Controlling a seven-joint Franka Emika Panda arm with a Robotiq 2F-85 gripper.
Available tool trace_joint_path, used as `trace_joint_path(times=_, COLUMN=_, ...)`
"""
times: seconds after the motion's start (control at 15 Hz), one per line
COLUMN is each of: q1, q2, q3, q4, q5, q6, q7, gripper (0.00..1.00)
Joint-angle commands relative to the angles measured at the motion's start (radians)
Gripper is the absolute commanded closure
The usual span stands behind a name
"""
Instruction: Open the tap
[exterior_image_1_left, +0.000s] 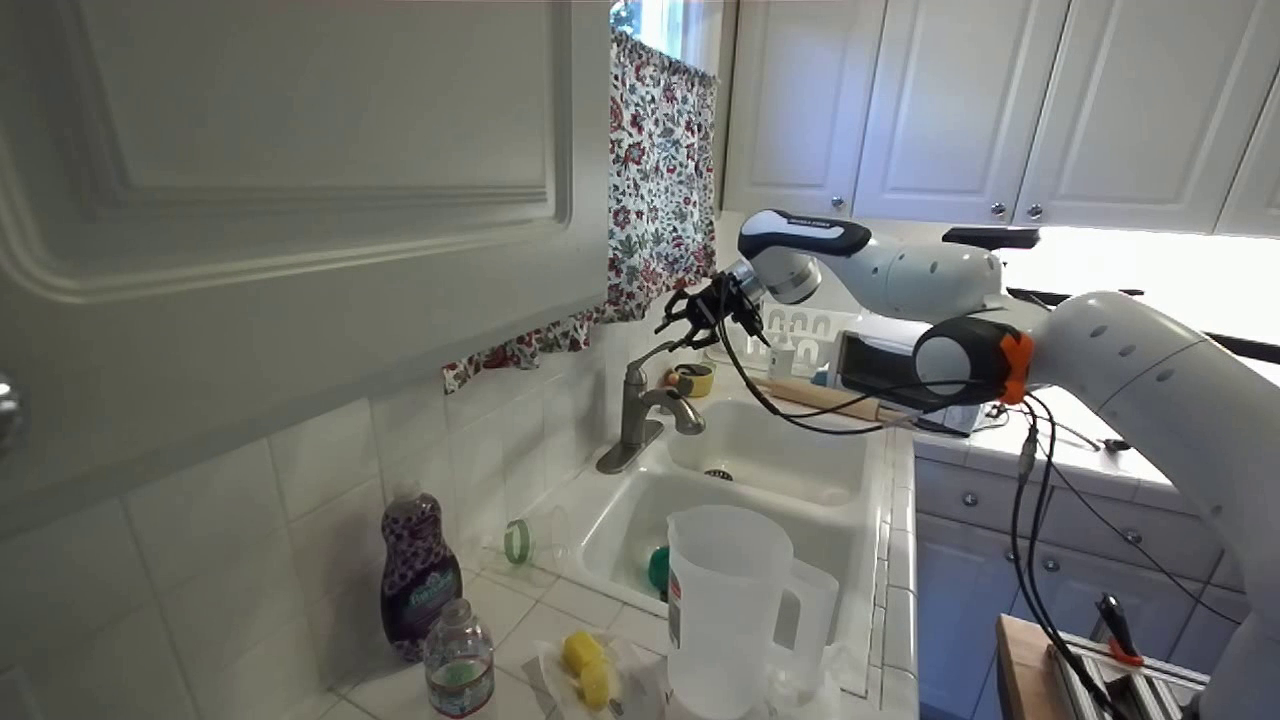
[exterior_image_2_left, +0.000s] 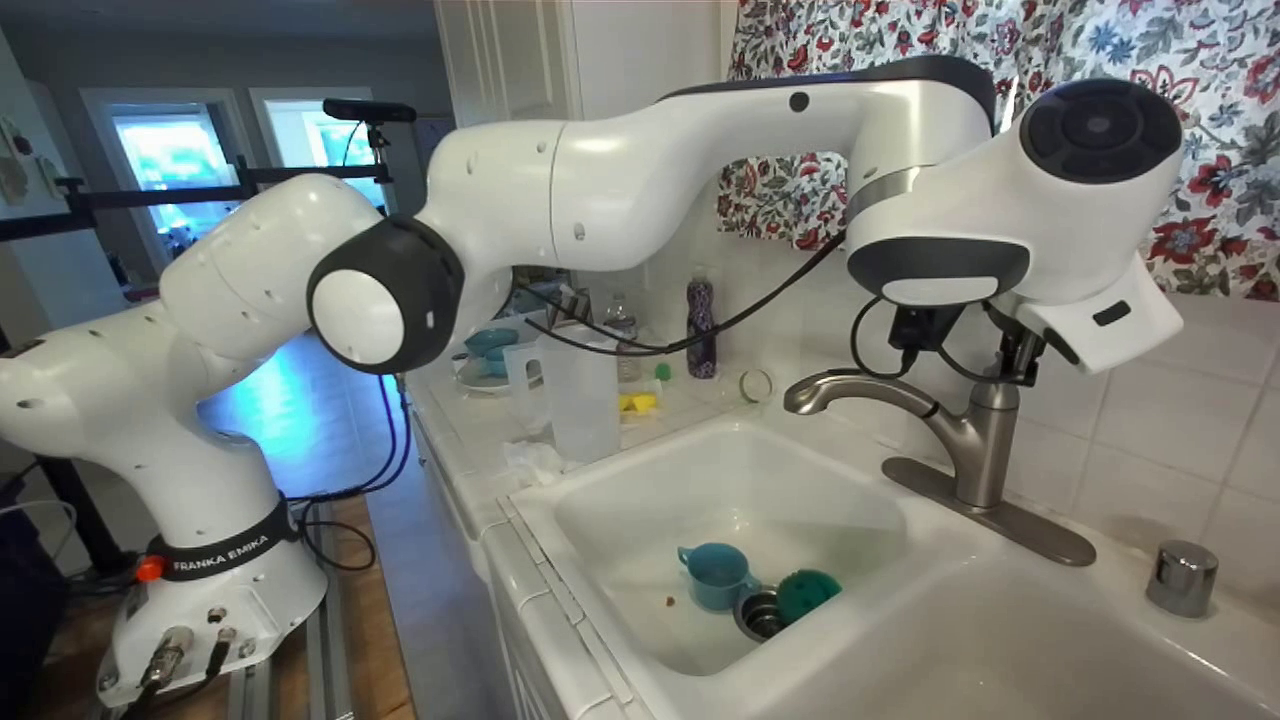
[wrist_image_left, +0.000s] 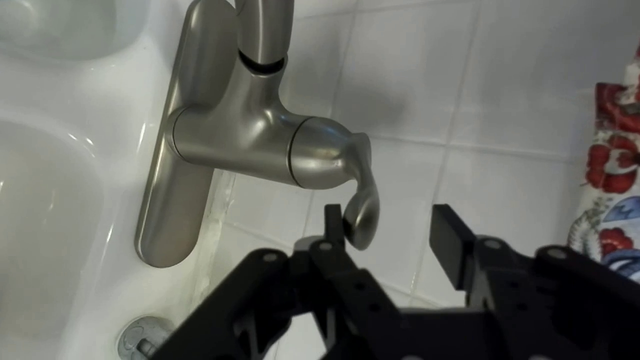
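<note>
The tap is a brushed silver-grey faucet at the back of the sink, seen in both exterior views (exterior_image_1_left: 634, 410) (exterior_image_2_left: 985, 450) and in the wrist view (wrist_image_left: 240, 135). Its curved spout (exterior_image_2_left: 870, 388) reaches over the sink. Its lever handle (wrist_image_left: 362, 215) points up and away from the spout in an exterior view (exterior_image_1_left: 650, 357). My gripper (wrist_image_left: 387, 230) is open, with the handle's tip between its fingers. The left finger is right beside the tip, touching or nearly so; the right finger is well apart. In an exterior view the gripper is mostly hidden behind the arm's wrist (exterior_image_2_left: 1015, 200).
The tiled wall (wrist_image_left: 400, 90) and flowered curtain (wrist_image_left: 615, 195) are close behind the gripper. A chrome cap (exterior_image_2_left: 1183, 578) stands beside the tap. A blue cup (exterior_image_2_left: 716, 575) lies in the sink (exterior_image_2_left: 540, 520). A pitcher (exterior_image_1_left: 725, 610) and purple bottle (exterior_image_1_left: 420, 580) stand on the counter.
</note>
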Motion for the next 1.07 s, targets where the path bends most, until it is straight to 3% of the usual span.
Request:
trace_joint_path(times=0.0, q1=0.005, q2=0.028, q3=-0.002, q4=0.050, q5=-0.017, q6=0.008, q7=0.012, gripper=0.77)
trace_joint_path(times=0.2, q1=-0.008, q2=0.059, q3=0.037, q4=0.109, q5=-0.075, q6=-0.007, q7=0.028, gripper=0.86)
trace_joint_path(times=0.87, q1=0.009, q2=0.088, q3=0.090, q4=0.214, q5=-0.208, q6=-0.030, q7=0.024, gripper=0.88)
trace_joint_path(times=1.0, q1=0.010, q2=0.044, q3=0.110, q4=0.139, q5=-0.226, q6=0.002, q7=0.004, gripper=0.89)
